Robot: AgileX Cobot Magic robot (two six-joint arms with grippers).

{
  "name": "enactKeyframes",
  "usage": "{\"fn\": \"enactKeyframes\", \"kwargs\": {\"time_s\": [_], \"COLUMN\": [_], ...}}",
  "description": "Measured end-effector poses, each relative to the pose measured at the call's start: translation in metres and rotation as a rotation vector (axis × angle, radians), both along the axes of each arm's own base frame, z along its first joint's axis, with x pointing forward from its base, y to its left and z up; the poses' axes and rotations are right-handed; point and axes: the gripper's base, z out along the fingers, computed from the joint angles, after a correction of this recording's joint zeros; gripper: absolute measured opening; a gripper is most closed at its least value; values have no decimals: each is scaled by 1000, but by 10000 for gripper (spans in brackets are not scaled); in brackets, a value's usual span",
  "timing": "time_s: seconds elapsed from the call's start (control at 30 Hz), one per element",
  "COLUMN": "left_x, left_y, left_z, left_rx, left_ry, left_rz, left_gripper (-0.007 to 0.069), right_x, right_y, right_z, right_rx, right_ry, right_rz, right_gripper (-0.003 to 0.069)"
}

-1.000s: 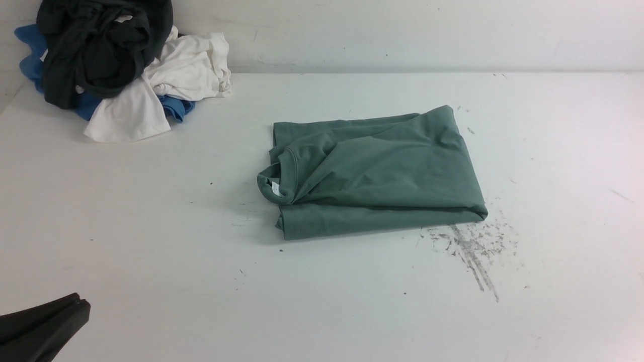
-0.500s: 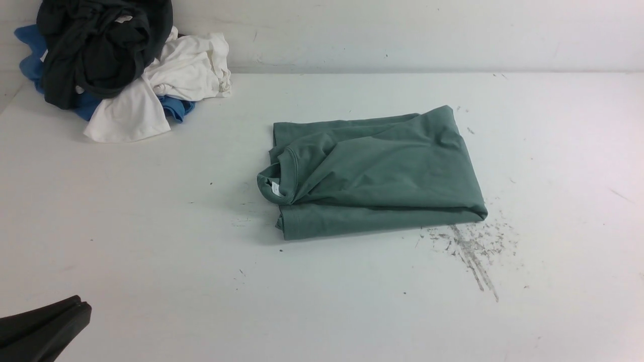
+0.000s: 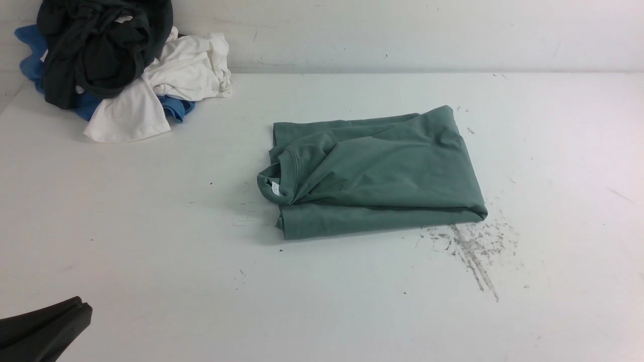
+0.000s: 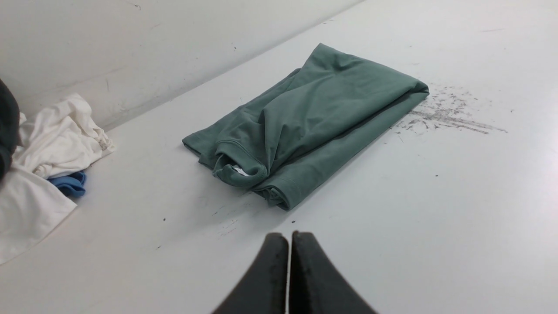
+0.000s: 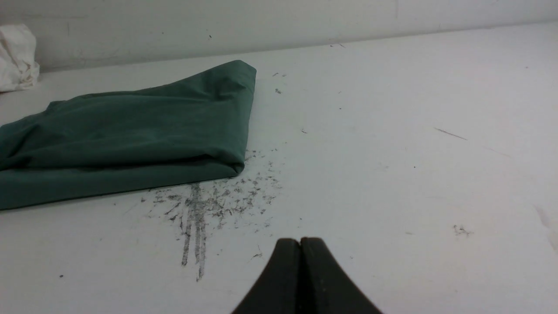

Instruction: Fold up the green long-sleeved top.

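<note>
Sage-green cotton, the green long-sleeved top [image 3: 375, 173] lies folded into a rough rectangle near the middle of the white table [image 3: 322, 301], a little right of centre, with nothing gripping it. Its crew neck [image 3: 275, 183] faces left, the rim rolled up so that the white neck label [image 3: 275, 188] shows inside, and the lowest layer sticks out along the near edge below the upper fold. Just beside the top's near right corner, a patch of dark scuff marks [image 3: 473, 249] streaks the tabletop toward the near side. At the far left corner, against the wall, sits a heap of other clothes: a blackish garment [image 3: 98, 45] on top, a white garment [image 3: 166, 80] spilling to the right and near side, and a blue garment [image 3: 177, 107] peeking out underneath. The left gripper [image 4: 289, 235] hangs over bare table at the near left, well apart from the top, its two black fingers pressed together and empty. The right gripper [image 5: 300, 240] is likewise closed on nothing, finger against finger, above the table on the near right, beyond the scuff marks from the top.
</note>
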Motion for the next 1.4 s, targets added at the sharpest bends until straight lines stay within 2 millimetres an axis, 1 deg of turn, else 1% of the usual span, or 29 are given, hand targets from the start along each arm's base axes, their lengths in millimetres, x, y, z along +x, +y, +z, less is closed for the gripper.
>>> {"fn": "enactKeyframes", "kwargs": {"time_s": [0.5,0.53,0.63,0.67,0.73,0.83,0.9,0.97,1.03,1.1,1.23,1.27,1.3,1.33,1.37,1.4], "left_x": [0,-2,-20,-20,-34,-37,-35,-31,-29,-23,-14,-10,-10,-5,-3,0], "left_y": [0,0,3,3,7,8,9,11,11,14,20,22,23,25,26,28], "left_z": [0,0,-2,-2,-5,-7,-7,-9,-11,-17,-30,-37,-38,-48,-55,-64], "left_rx": [1,0,-25,-25,-48,-50,-40,-42,-48,-80,-107,-123,-121,-131,-139,-114], "left_ry": [0,-10,-92,-92,-172,-186,-196,-206,-205,-209,-214,-202,-207,-194,-180,-172], "left_rz": [-3,-14,-50,-49,-47,-25,16,95,122,200,285,312,320,354,369,394], "left_gripper": [-7,-7,-7,-7,-7,-7,-7,-7,-7,-7,-7,-7,-7,-7,-7,-7], "right_x": [0,0,0,0,0,0,0,0,0,0,0,0,0,0,0,0], "right_y": [0,0,0,0,0,0,0,0,0,0,0,0,0,0,0,0], "right_z": [0,0,0,0,0,0,0,0,0,0,0,0,0,0,0,0], "right_rx": [7,7,10,10,9,9,9,9,9,9,9,9,9,9,9,9], "right_ry": [0,0,1,1,1,1,2,2,2,3,3,3,3,3,3,3], "right_rz": [-1,-1,-2,-2,-3,-3,-2,-2,-2,-2,-2,-2,-2,-2,-2,-2], "right_gripper": [-14,-14,-14,-14,-14,-14,-14,-14,-14,-14,-14,-14,-14,-14,-14,-14]}}
